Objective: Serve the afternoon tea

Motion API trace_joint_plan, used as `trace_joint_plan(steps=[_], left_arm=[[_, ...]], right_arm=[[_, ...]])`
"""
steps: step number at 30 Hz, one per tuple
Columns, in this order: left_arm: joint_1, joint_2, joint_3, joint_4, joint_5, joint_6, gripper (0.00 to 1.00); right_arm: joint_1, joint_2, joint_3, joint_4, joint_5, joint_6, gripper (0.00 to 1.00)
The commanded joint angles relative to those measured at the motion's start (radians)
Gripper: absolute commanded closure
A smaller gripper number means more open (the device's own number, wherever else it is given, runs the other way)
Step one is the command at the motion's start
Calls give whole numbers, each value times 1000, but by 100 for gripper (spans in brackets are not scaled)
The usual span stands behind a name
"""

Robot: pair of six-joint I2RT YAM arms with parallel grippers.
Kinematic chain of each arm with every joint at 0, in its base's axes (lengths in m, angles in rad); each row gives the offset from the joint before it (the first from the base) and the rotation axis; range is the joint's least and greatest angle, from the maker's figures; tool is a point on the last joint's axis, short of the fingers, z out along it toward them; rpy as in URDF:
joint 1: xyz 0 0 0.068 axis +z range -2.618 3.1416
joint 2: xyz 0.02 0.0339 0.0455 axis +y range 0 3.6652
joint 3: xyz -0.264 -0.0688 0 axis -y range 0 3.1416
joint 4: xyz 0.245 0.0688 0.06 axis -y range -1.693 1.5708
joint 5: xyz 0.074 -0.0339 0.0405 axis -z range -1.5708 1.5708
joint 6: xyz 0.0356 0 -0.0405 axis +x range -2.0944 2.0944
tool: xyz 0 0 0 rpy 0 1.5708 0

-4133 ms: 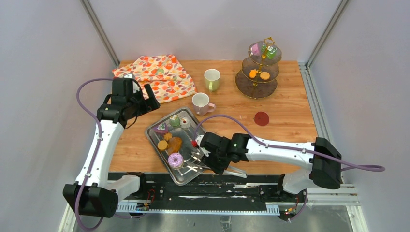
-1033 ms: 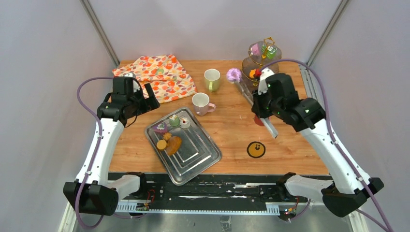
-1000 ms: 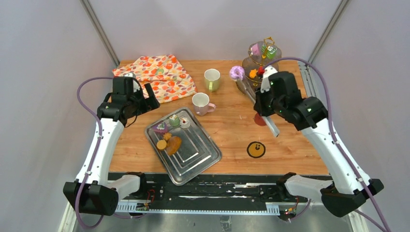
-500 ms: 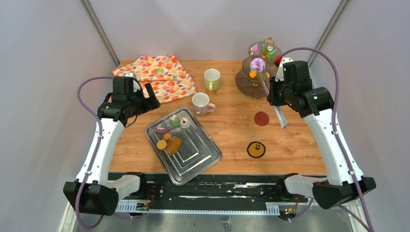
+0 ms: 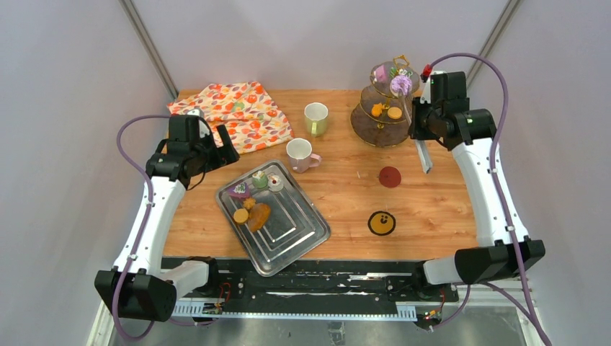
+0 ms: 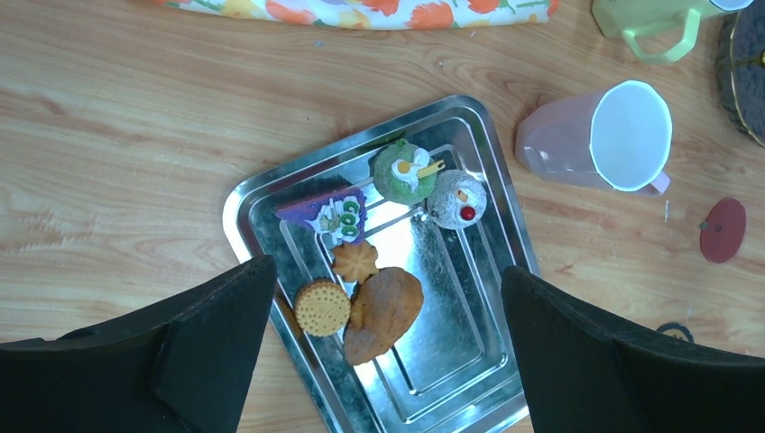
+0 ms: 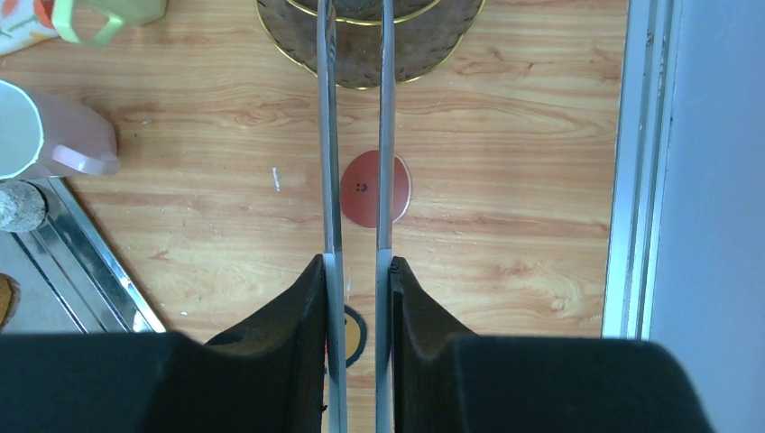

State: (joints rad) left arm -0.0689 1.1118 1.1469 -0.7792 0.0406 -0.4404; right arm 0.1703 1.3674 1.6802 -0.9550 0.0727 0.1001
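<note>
The right end effector (image 7: 358, 271) was pinched narrow on the long metal tongs (image 7: 327, 135), its two fingers pressing the blades from either side. At the far tips of the tongs, the lilac-iced donut (image 5: 400, 84) was clamped and held up beside the top tier of the three-tier stand (image 5: 380, 134), at the far right of the desk (image 5: 432, 209). From where I stood I could not tell whether the donut touched that tier. The stand's middle tier carried two orange cookies (image 5: 394, 112).

The left end effector (image 6: 388, 289) hung wide open with nothing in it, above the metal tray (image 6: 244, 194) near the front of the desk. In the tray lay a green cake (image 6: 403, 170) touching a grey ball cake with a red dot (image 6: 456, 198). Just beside them was a purple slice (image 6: 332, 212), and closer in were a star cookie (image 6: 354, 261), a round cookie (image 6: 322, 307) and a brown bun (image 6: 383, 309).

The pink mug (image 6: 577, 140) stood upright just beyond the tray's far corner, and the pale-green mug (image 5: 315, 118) stood farther back. The orange floral cloth (image 5: 234, 112) lay at the back left. A red disc (image 7: 359, 194) and a yellow-and-black disc (image 5: 381, 223) lay flat on the wood, well apart from the tray.
</note>
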Motion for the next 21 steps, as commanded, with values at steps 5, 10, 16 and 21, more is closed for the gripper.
trace_joint_plan(steps=[5,10,16,21], left_arm=[[-3,-5,-9,16,-6,17,0],[-3,-17,-12,22,-15,18,0],[-3,-12,-9,14,-7,18,0],[-3,-19,-9,12,-11,21,0]], right_arm=[[-28,64,71,31,-39,-4,87],[-31,57,38,68,-60,12,70],[-44,70,24,91,-63,32,67],[-47,61,13,98,-59,39,54]])
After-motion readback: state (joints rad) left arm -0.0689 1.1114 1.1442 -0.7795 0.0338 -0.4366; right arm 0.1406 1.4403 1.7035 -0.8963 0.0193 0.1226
